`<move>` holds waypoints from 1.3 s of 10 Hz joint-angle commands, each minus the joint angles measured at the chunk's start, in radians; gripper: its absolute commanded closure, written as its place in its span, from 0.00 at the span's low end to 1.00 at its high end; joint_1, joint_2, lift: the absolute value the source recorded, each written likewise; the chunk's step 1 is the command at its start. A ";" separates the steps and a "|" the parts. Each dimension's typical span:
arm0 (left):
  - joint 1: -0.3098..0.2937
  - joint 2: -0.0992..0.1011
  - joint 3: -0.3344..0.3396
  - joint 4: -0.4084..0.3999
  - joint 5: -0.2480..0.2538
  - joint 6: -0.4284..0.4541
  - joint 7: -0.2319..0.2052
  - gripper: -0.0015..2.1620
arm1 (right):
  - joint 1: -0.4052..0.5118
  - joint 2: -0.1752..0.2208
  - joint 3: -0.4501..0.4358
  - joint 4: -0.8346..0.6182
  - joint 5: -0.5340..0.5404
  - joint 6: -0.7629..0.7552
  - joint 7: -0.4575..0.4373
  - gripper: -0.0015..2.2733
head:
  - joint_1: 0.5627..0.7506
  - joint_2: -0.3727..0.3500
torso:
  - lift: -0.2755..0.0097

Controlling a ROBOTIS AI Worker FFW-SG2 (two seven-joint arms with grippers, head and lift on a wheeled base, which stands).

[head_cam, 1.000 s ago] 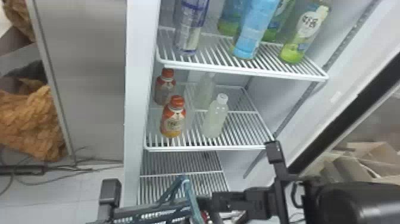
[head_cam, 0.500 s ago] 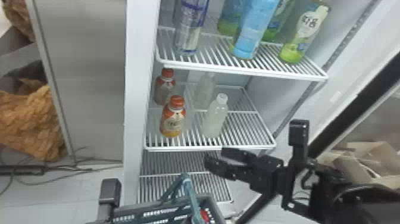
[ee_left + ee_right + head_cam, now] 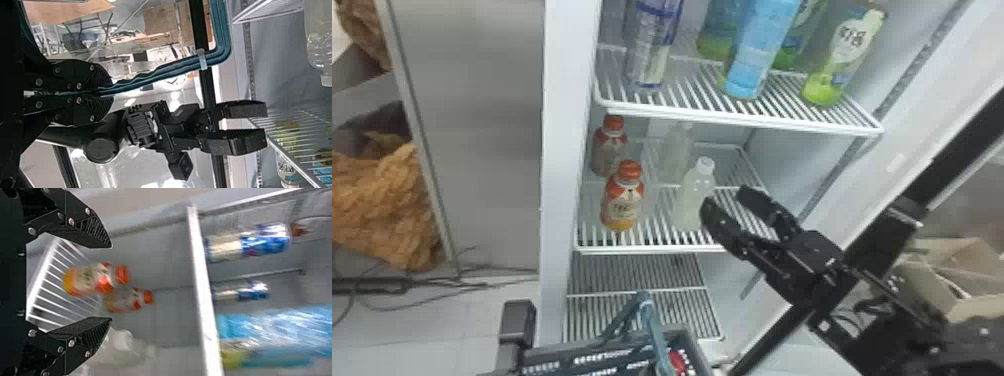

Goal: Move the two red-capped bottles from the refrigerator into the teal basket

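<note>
- Head view: both red-capped units, front bottle [image 3: 622,202] and rear bottle [image 3: 608,152], stand upright on the wire shelf [image 3: 652,249]; neither transfer is complete, two are outstanding.
- Right pincer [image 3: 725,196]: spread wide, empty, near the pale bottle [image 3: 696,192].
- Left pincer [image 3: 112,94]: closed on the teal handle [image 3: 156,76] of the basket [image 3: 602,357], below the shelf.
- Basket contents: one red item [image 3: 677,361], unidentified.
- Materials: squat bottles, rounded shoulders, printed wraps; perforated basket wall; white parallel shelf wires; ribbed black finger pads [image 3: 93,232].

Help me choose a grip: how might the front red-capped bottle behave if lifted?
The front red-capped bottle looks rounded and could turn if gripped loosely. Upright on the wire shelf, it might tip if nudged high.
</note>
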 commanded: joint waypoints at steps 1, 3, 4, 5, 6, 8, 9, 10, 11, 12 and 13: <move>0.000 0.000 0.000 -0.001 0.000 0.000 0.000 0.51 | 0.051 0.034 0.001 0.008 -0.001 -0.139 -0.050 0.18 | 0.70 0.03 | 0.17; 0.000 0.002 -0.002 0.002 0.000 0.000 0.000 0.51 | 0.088 0.060 0.005 0.035 0.045 -0.288 -0.118 0.18 | 0.70 0.03 | 0.17; 0.000 0.002 -0.002 -0.001 0.000 -0.002 0.000 0.51 | 0.088 0.060 0.031 0.069 0.063 -0.337 -0.142 0.18 | 0.70 0.03 | 0.17; -0.002 0.003 -0.004 -0.001 0.000 0.000 0.000 0.51 | 0.081 0.060 0.053 0.116 0.091 -0.391 -0.161 0.18 | 0.70 0.03 | 0.17; -0.002 0.003 -0.006 0.002 0.000 -0.002 0.002 0.51 | 0.071 0.060 0.072 0.177 0.115 -0.463 -0.171 0.18 | 0.70 0.03 | 0.17; -0.005 0.003 -0.006 -0.001 0.000 -0.005 0.002 0.51 | 0.061 0.060 0.092 0.285 0.135 -0.561 -0.194 0.18 | 0.70 0.03 | 0.17; -0.007 0.003 -0.006 -0.001 0.000 -0.005 0.002 0.51 | 0.061 0.061 0.092 0.314 0.145 -0.610 -0.210 0.18 | 0.70 0.03 | 0.17; -0.007 0.003 -0.010 -0.001 0.000 -0.007 0.002 0.51 | 0.061 0.066 0.092 0.361 0.173 -0.703 -0.240 0.18 | 0.70 0.03 | 0.17; -0.010 0.003 -0.012 -0.001 0.002 -0.010 0.002 0.51 | 0.061 0.066 0.112 0.418 0.175 -0.789 -0.282 0.18 | 0.70 0.03 | 0.17; -0.012 0.003 -0.018 0.002 0.004 -0.010 0.002 0.51 | 0.064 0.066 0.126 0.440 0.179 -0.826 -0.303 0.18 | 0.70 0.03 | 0.17; -0.012 0.005 -0.022 0.002 0.006 -0.010 0.002 0.51 | 0.064 0.066 0.126 0.454 0.179 -0.826 -0.305 0.18 | 0.70 0.03 | 0.17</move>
